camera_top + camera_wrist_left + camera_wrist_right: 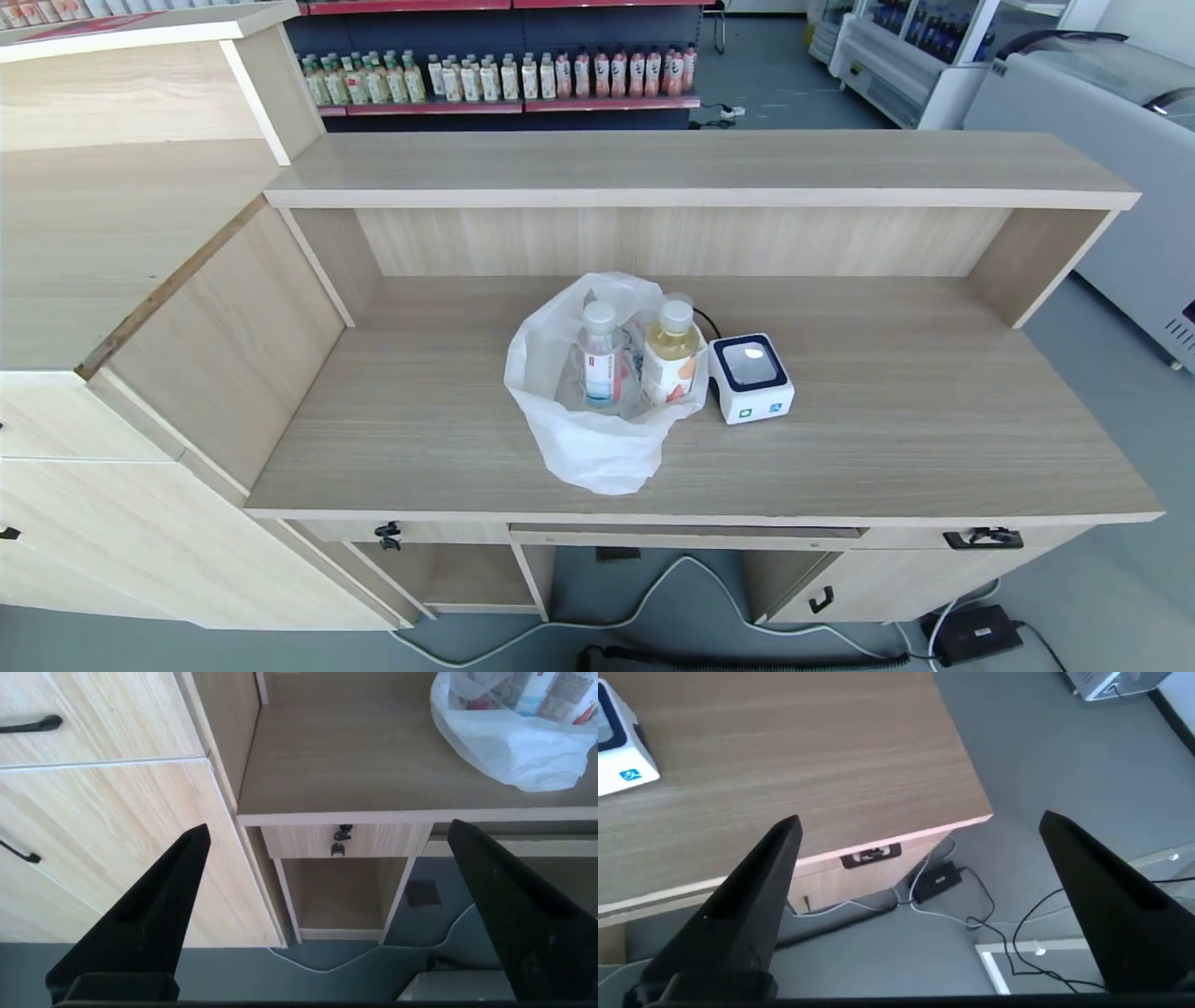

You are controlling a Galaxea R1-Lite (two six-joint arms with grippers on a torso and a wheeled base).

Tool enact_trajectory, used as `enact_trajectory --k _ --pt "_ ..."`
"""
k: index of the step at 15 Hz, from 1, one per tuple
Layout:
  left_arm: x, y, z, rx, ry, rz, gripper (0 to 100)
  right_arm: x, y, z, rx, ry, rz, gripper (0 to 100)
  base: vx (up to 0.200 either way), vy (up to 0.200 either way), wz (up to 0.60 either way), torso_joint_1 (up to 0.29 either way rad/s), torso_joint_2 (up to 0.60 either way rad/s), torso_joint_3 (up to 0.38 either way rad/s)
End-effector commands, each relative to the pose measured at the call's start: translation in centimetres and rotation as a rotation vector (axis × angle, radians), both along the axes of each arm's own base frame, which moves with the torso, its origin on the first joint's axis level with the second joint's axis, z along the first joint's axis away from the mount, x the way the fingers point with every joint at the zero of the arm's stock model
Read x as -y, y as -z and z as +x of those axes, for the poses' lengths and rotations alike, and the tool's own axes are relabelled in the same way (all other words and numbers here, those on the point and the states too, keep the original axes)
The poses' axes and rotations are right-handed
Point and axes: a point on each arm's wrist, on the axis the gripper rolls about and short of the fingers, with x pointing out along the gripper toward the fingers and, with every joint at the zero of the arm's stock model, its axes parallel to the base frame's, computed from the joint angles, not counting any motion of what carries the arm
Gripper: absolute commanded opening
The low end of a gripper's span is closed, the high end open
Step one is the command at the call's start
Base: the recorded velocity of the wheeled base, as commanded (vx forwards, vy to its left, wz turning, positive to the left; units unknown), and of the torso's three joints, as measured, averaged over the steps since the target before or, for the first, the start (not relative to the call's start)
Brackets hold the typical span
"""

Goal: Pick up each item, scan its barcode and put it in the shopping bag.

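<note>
A white plastic shopping bag (588,439) stands open in the middle of the wooden counter (887,439). Two bottles stand upright inside it: a clear one with a white cap (599,359) and a yellow drink (672,359). Just right of the bag sits the white barcode scanner (750,377), also seen in the right wrist view (618,747). My left gripper (327,915) hangs open above the counter's front left edge, with the bag (509,737) farther off. My right gripper (920,915) is open and empty off the counter's front right corner.
A raised shelf (691,173) runs along the back of the counter, with side panels at both ends. Cabinets with dark handles (28,725) stand to the left. Cables and a power brick (971,635) lie on the floor under the counter.
</note>
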Motion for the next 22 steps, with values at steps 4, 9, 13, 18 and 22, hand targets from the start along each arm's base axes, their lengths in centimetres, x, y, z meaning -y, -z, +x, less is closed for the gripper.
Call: enact_trajectory --k 4,9,13,18,22 --pt "0.0 0.0 0.0 0.001 -0.001 0.000 100 -2.1 4.4 -6.2 0.113 -0.061 -0.009 100 0.000 0.000 0.00 0.000 0.00 0.000" --pt "0.0 0.0 0.0 0.001 -0.001 0.000 100 -2.8 9.5 -9.5 0.145 -0.111 0.048 100 0.000 0.000 0.00 0.000 0.00 0.000" --pt "0.0 0.0 0.0 0.001 -0.001 0.000 100 -3.1 11.4 -11.1 0.148 -0.149 0.097 100 0.000 0.000 0.00 0.000 0.00 0.000" --pt "0.0 0.0 0.0 0.001 -0.001 0.000 100 -3.0 11.6 -11.2 0.154 -0.237 0.138 100 0.000 0.000 0.00 0.000 0.00 0.000" --pt "0.0 0.0 0.0 0.001 -0.001 0.000 100 -2.9 11.7 -11.7 0.213 -0.298 0.146 100 0.000 0.000 0.00 0.000 0.00 0.000"
